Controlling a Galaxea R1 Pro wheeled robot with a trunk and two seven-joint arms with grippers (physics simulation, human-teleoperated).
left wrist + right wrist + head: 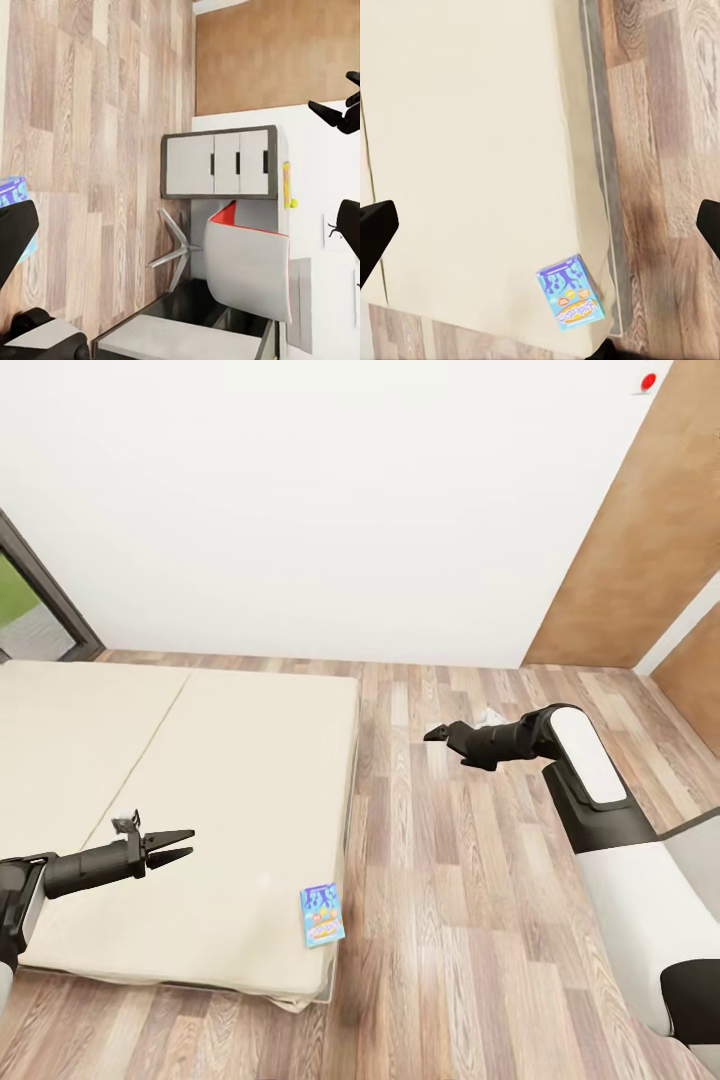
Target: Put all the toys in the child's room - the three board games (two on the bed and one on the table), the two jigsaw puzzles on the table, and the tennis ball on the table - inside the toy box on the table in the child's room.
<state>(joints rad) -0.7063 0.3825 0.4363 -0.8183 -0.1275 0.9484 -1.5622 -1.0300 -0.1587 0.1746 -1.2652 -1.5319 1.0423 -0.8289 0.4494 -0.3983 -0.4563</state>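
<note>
small blue printed board game box (322, 915) lies flat on the beige mattress of the low wide bed (230, 780), at the near right corner, just inside the edge. wood plank floor (470, 900) is right beside it. only this one game is in view on the bed.

handling guess: thin cardboard, light, stiff enough but the faces would dent under a hard squeeze. flat on soft bedding, so no easy way under it. best bet looks like pinching across the short width, or nudging it over the mattress edge and taking it by the overhanging side. glossy print may be slippery.

left gripper (170, 847) hangs over the near middle of the bed, fingers wide open, nothing between them. the box sits to its right and nearer, well apart.

right gripper (438, 734) hangs over the floor, right of the bed. from the head view i cannot tell how far it's open, but in its wrist view the fingertips (375, 229) sit wide apart, empty. the box lies nearer and to its left, well apart.

left wrist view catches a grey-white desk with a cabinet unit (217, 163) and a grey chair with red trim (251, 266).
</note>
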